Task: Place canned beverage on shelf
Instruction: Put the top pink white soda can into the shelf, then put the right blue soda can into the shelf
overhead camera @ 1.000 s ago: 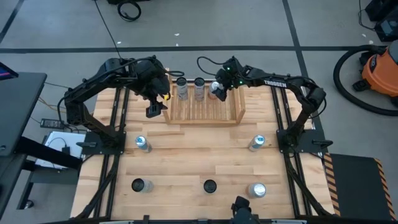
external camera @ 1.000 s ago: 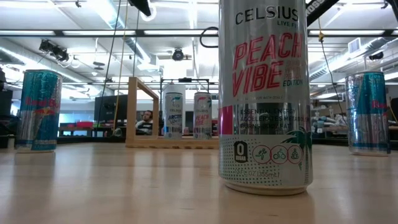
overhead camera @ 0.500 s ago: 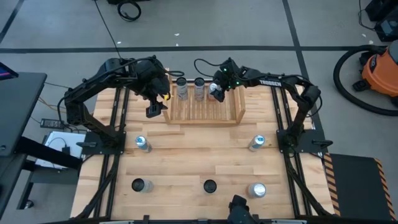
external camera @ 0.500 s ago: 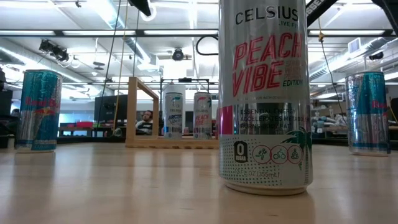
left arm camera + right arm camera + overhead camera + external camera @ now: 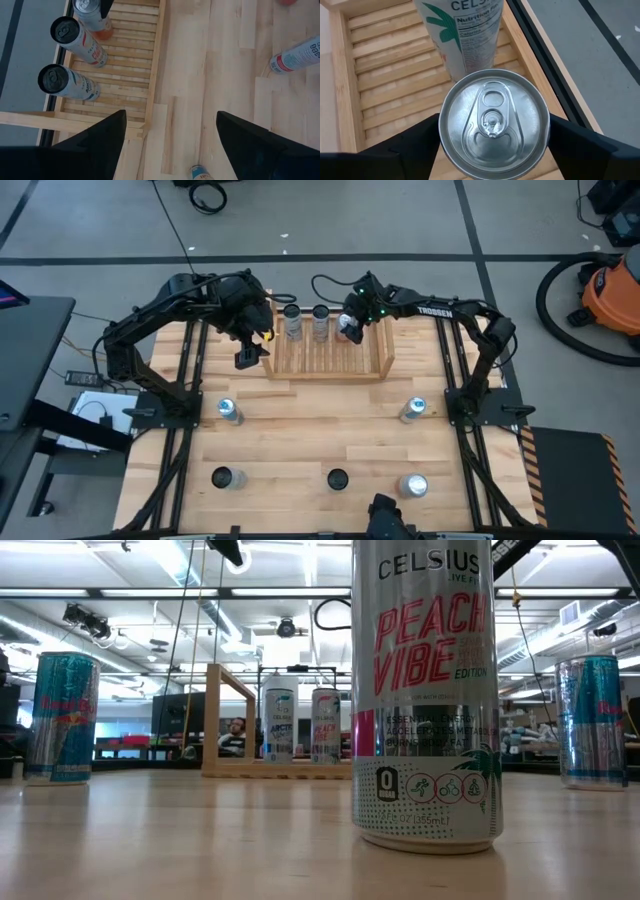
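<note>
The shelf [image 5: 330, 355] stands at the table's far middle, a light wooden rack with a slatted base [image 5: 385, 65]. Two cans [image 5: 292, 322] [image 5: 320, 320] stand upright at its far left. A third silver can [image 5: 494, 122] stands upright beside them on the slats. My right gripper [image 5: 348, 320] is over it, open, one dark finger [image 5: 410, 145] on each side of the can; I cannot tell whether they touch it. My left gripper [image 5: 170, 145] hangs open above the shelf's left end [image 5: 248, 352], holding nothing.
Several loose cans stand on the table nearer the front: two at mid-depth [image 5: 228, 411] [image 5: 414, 410] and three by the near edge [image 5: 222, 478] [image 5: 337, 479] [image 5: 413, 485]. The shelf's right third [image 5: 370, 350] is bare slats.
</note>
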`<act>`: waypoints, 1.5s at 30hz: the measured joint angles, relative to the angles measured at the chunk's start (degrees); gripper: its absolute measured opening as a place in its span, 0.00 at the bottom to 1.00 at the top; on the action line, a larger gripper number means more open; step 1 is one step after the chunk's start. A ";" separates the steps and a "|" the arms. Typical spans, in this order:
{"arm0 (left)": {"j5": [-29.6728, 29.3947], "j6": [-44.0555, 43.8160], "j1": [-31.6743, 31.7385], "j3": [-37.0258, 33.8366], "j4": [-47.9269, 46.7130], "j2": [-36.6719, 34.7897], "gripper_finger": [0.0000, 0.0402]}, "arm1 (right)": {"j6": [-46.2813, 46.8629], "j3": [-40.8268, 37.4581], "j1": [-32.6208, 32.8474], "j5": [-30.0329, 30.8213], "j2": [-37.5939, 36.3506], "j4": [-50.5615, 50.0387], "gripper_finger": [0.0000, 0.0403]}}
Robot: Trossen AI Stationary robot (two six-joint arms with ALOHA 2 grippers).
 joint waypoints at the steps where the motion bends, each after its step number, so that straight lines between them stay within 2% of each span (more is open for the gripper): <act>1: 0.00 0.00 -0.02 0.00 0.00 0.00 0.78 | -0.11 0.00 0.02 -0.06 -0.01 0.00 0.87; 20: 0.00 0.08 0.00 0.00 0.00 0.00 0.78 | -1.37 0.37 0.34 0.09 -0.02 2.08 0.97; 28: 0.00 0.07 -0.01 0.00 0.00 0.00 0.78 | -1.39 0.37 0.26 0.10 -0.97 1.82 0.97; 35: 0.00 0.07 -0.01 0.00 0.00 0.00 0.78 | 2.00 0.37 0.61 0.10 -6.94 1.32 0.97; 45: 0.00 2.96 0.01 0.00 0.00 0.00 0.78 | 4.35 0.37 4.30 0.20 -20.00 -10.88 0.97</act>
